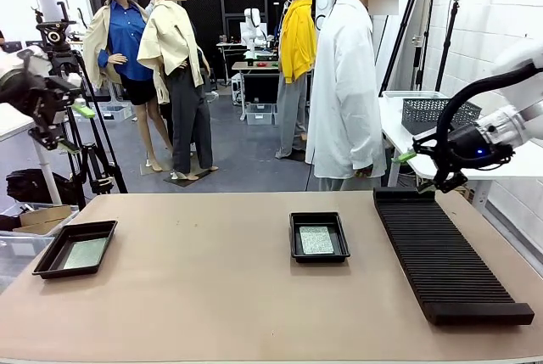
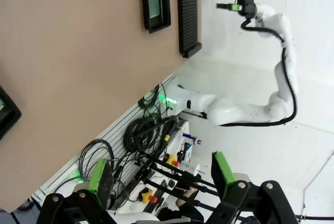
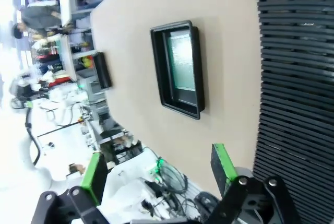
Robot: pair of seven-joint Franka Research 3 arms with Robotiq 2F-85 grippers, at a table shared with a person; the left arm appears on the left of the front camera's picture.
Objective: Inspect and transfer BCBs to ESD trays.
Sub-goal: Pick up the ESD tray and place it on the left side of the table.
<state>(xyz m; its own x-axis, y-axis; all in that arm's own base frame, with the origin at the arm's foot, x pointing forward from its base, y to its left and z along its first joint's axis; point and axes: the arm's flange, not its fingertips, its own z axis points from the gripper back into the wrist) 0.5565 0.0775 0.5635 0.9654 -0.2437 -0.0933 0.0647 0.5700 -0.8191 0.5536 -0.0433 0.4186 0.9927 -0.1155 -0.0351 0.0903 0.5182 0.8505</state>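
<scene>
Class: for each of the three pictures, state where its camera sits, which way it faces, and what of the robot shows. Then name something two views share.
Front view: between the arms, facing across the beige wooden table toward a person in white; both arms raised.
Left wrist view: above the table edge, looking down; open left gripper, right arm beyond.
Right wrist view: tilted down past the open right gripper at the long black ridged rack.
Shared: middle shallow black plastic tray holding a green board.
</scene>
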